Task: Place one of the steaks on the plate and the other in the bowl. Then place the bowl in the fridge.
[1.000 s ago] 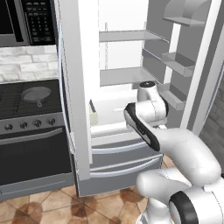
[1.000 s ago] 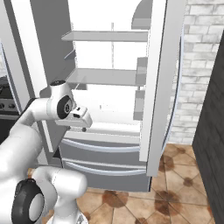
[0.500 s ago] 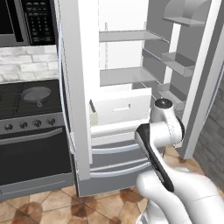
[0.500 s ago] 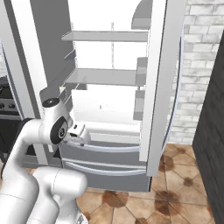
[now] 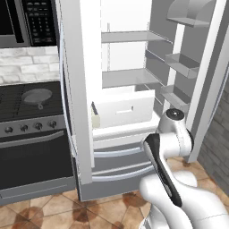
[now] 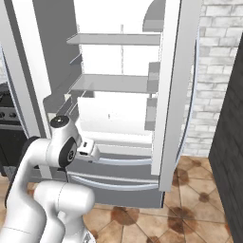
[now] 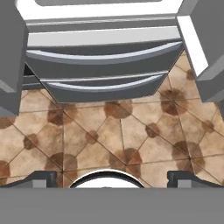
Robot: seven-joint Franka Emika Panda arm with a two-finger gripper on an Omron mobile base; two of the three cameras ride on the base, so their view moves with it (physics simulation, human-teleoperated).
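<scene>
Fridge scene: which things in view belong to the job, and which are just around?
Job:
fridge, doors open, shelves bare as far as shown
gripper, open, holding nothing, pointing at the floor

Just around:
stove
frying pan on the stove
microwave

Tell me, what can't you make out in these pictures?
- Bowl and steaks: nothing on the fridge shelves reads as them, and the arm blocks the lower interior in the right base view.
- Pan: left base view, too small to see contents.
</scene>
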